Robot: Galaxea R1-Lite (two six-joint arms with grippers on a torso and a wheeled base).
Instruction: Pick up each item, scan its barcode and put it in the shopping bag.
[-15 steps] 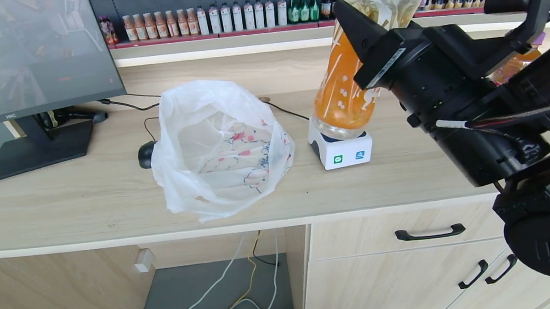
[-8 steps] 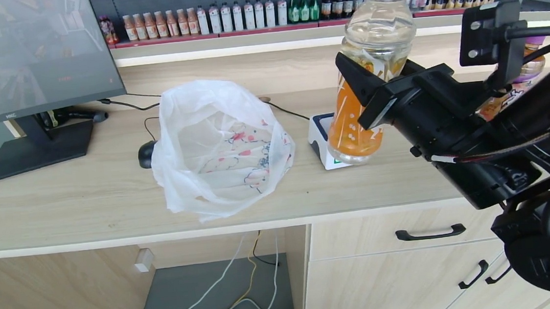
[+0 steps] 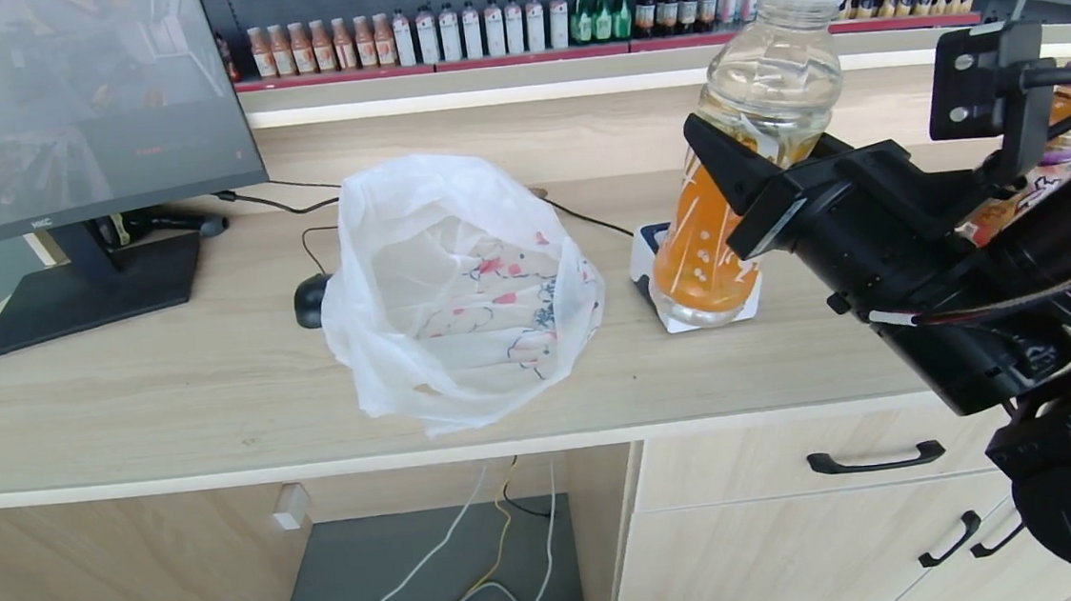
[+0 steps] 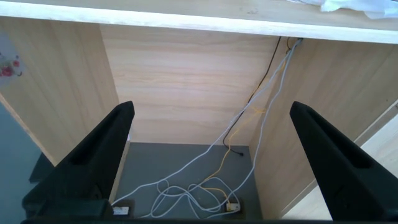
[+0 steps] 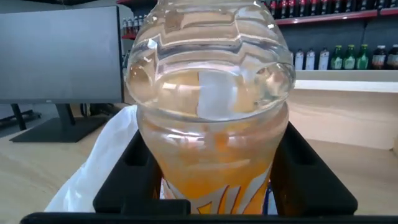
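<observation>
Head view: the right gripper [image 3: 766, 196] is clamping the orange drink bottle [image 3: 717, 238], holding its base over the scanner [image 3: 649, 263] beside the shopping bag [image 3: 463, 287], likely to read the barcode.

Left wrist view: the left gripper [image 4: 211, 124] is hanging spread apart below the counter [image 4: 186, 22], out of the way.

Right wrist view: the bottle is sitting between both jaws.
</observation>
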